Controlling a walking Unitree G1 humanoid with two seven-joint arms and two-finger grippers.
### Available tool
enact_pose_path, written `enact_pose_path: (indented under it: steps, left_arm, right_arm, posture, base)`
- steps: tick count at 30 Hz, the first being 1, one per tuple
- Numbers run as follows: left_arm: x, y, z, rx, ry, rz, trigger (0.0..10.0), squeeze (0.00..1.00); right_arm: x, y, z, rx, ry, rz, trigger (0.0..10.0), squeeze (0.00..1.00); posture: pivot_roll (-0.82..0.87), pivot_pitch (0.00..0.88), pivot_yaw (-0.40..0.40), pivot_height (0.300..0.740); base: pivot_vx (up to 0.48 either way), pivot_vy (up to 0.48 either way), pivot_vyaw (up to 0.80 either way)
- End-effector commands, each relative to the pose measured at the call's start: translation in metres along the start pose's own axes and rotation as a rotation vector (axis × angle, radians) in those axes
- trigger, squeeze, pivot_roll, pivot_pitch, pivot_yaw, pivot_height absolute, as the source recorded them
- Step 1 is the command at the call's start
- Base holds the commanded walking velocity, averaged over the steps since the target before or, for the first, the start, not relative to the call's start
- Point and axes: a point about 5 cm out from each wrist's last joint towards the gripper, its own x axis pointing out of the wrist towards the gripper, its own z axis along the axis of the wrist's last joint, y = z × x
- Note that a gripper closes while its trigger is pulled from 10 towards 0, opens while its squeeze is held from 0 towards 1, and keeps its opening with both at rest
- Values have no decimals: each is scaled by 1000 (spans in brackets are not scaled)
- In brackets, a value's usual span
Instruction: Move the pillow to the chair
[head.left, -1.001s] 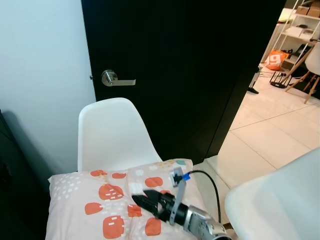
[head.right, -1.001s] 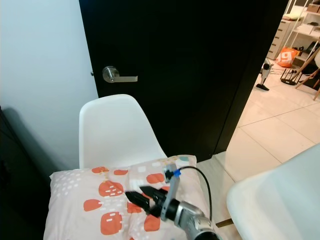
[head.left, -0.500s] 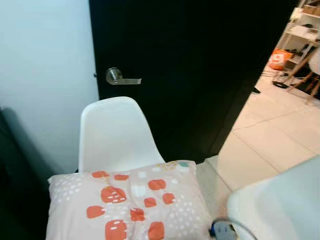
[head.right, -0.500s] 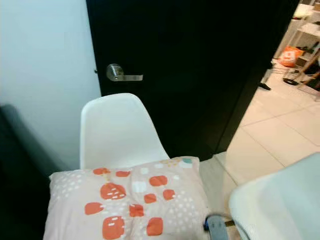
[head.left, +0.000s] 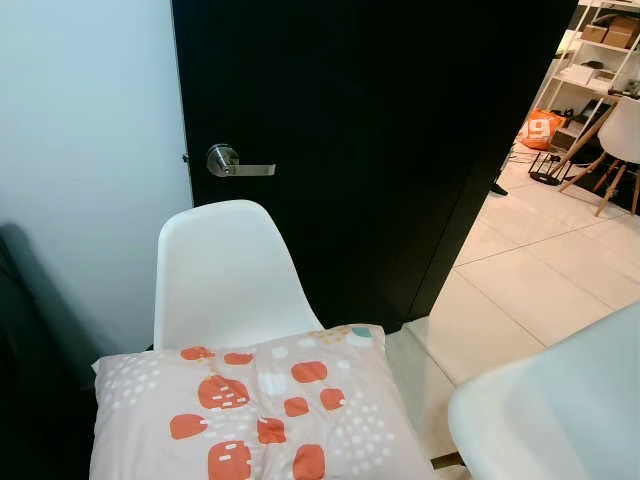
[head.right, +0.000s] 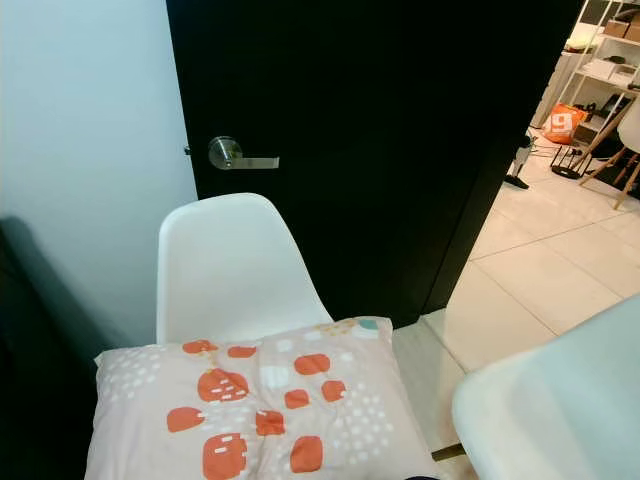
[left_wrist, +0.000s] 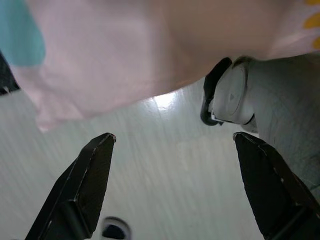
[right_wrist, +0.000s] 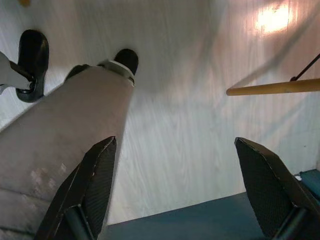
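So the pillow (head.left: 255, 410) is sitting on the seat of the white chair (head.left: 215, 270), flat, covering pretty much the whole seat and hanging a bit past the front. It's soft, pale pink fabric with orange-red blobs, small white dots and one little teal patch at a back corner. The chair is a smooth moulded plastic shell with a rounded backrest standing up behind the pillow.

Right behind the chair is a black door (head.left: 370, 130) with a silver lever handle (head.left: 232, 162), and a plain pale wall (head.left: 90, 150) to the robot's left. To the right the doorway opens onto a glossy tiled floor (head.left: 540, 270) with white shelves (head.left: 600, 60), an orange bag (head.left: 540, 128) and wooden chair legs far back. Another curved white chair edge (head.left: 560, 410) sits close at the lower right.

Left gripper (left_wrist: 172, 180) hangs low with its fingers spread wide and nothing between them, pink pillow fabric above it. Right gripper (right_wrist: 172, 185) is likewise spread and empty over pale wood-look floor, near a grey leg and a wooden chair leg (right_wrist: 272, 88).
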Motion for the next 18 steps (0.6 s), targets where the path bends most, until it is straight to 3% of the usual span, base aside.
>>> enact_pose_path:
  steps: [1,6,10,14,18]
  left_arm:
    - [1,-1,5,1,-14,-4,10000,0]
    - [2,-8,13,27,-30,-37,10000,0]
    - [2,-32,15,92,-10,-180,10000,0]
    - [1,-47,19,71,11,-277,10000,0]
    - [-1,-56,14,108,32,-342,10000,0]
  right_arm:
    - [-1,-1,-17,-14,60,-1,10000,0]
    - [-2,-11,-16,-9,62,-30,10000,0]
    - [-3,-20,-13,35,49,-79,10000,0]
    - [-4,-29,-9,72,31,-127,10000,0]
    - [-7,-40,-10,107,33,-168,10000,0]
  posture:
    - [111,68,-88,740]
    - [90,33,-66,740]
    - [15,28,-38,740]
    - [-29,38,-24,740]
    - [-28,39,-16,740]
  base:
    - [0,0,-763]
    - [0,0,-764]
    - [0,0,-763]
    - [0,0,-766]
    - [0,0,-767]
